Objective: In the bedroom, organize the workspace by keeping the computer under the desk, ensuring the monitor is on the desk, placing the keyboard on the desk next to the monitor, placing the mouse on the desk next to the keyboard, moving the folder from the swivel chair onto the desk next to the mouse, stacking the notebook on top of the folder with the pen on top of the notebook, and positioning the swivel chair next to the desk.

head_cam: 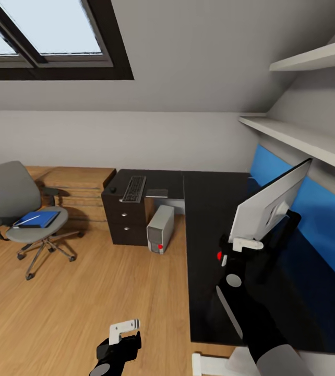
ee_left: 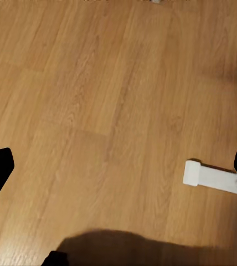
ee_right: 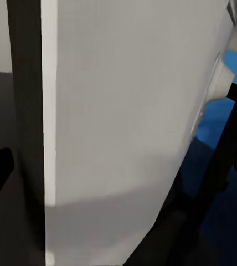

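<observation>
My right gripper point(head_cam: 243, 244) is open around the lower edge of the monitor point(head_cam: 270, 206), which tilts with its pale back point(ee_right: 124, 111) toward me over the near wing of the black desk point(head_cam: 209, 209). On the far wing lie the keyboard point(head_cam: 133, 189), the mouse point(head_cam: 113, 189) and a dark flat notebook point(head_cam: 157, 193). The computer point(head_cam: 160, 228) stands on the floor beside the drawer block. At the left, the swivel chair point(head_cam: 21, 209) carries the blue folder point(head_cam: 37, 218) with the thin white pen point(head_cam: 27, 220) on it. My left gripper point(head_cam: 126, 329) hangs open over the floor, one white fingertip point(ee_left: 207, 176) showing.
A light-wood drawer cabinet point(head_cam: 84, 185) stands behind the chair against the wall. White shelves point(head_cam: 303, 138) and a blue wall panel point(head_cam: 321, 209) run along the desk's right side. Open wood floor point(head_cam: 84, 292) lies between me, the chair and the desk. A skylight point(head_cam: 42, 31) is overhead.
</observation>
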